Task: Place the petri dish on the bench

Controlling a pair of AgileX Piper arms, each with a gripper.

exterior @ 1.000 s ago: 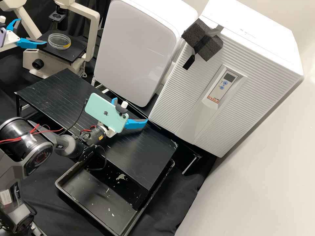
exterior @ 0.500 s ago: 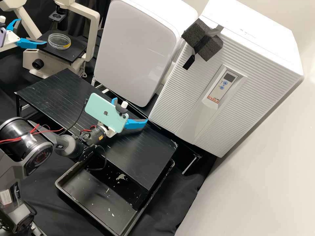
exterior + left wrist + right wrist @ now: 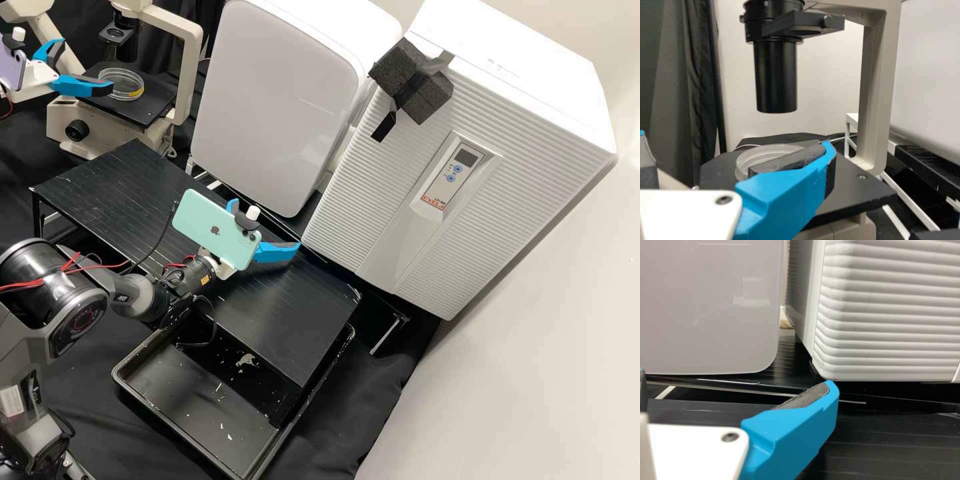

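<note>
The petri dish (image 3: 131,81), a shallow round of clear plastic or glass (I can't tell which), sits on the microscope stage (image 3: 150,105), with a yellow patch low on its side. The left gripper (image 3: 88,65) is released, its blue fingers (image 3: 83,87) spread wide; one crosses in front of the dish's near rim, though I can't tell whether it touches. Dark pads line their inner faces.

The stage is a flat, matte black plate, and above it hangs a smooth black cylinder (image 3: 775,75) beside the microscope's cream frame (image 3: 190,67).

Farther out, the right gripper (image 3: 267,223) is also released, its fingers well apart above the ribbed black bench (image 3: 87,193). A mint-green phone (image 3: 207,223) is mounted on its arm. Beyond the bench stand a glossy, round-cornered white panel (image 3: 273,93) and a finely ridged white cabinet (image 3: 360,193) with a coarse grey foam block (image 3: 410,80) attached.
</note>
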